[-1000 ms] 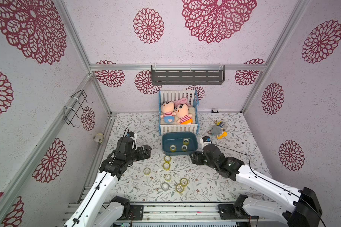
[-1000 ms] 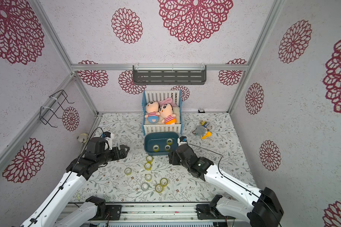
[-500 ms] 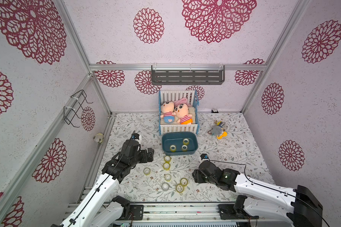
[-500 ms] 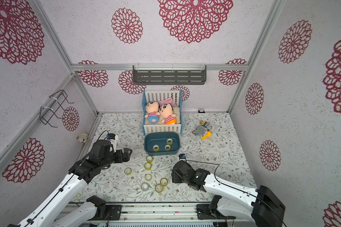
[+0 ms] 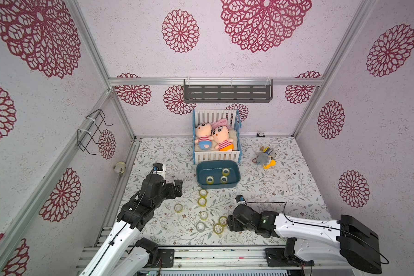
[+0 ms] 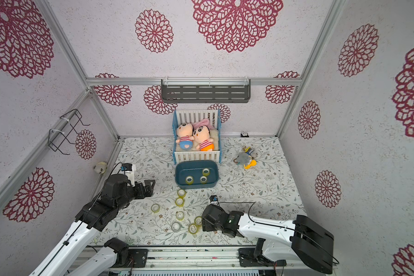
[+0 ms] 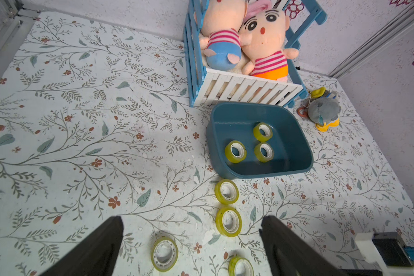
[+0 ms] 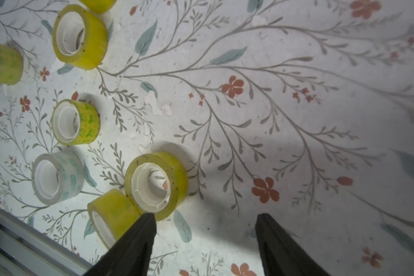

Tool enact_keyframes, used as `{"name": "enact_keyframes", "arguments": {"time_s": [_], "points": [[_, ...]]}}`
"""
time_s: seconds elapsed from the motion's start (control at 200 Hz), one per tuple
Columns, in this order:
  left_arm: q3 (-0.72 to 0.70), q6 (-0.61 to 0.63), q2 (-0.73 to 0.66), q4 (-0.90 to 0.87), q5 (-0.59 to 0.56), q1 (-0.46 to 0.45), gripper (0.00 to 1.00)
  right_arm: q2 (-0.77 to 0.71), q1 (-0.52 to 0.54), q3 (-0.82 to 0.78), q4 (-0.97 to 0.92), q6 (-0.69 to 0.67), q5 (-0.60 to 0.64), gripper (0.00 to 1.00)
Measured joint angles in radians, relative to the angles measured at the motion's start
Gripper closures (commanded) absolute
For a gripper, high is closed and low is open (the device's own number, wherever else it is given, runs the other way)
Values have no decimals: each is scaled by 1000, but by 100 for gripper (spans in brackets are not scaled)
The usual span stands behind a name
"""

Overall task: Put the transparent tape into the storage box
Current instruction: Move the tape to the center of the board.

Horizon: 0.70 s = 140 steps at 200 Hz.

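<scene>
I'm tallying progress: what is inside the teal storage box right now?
Three yellowish tape rolls sit on the floor of the storage box; nothing else shows. Its near wall hides a strip of floor behind it.

in the right wrist view, two tape rolls are cut off by the picture's edges.
</scene>
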Motion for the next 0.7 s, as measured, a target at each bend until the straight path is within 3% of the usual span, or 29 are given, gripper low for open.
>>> {"name": "enact_keyframes", "arguments": {"time_s": [0.701], "points": [[0, 0, 50, -1, 38, -21, 3, 206, 5, 93, 49, 68, 124, 25]]}}
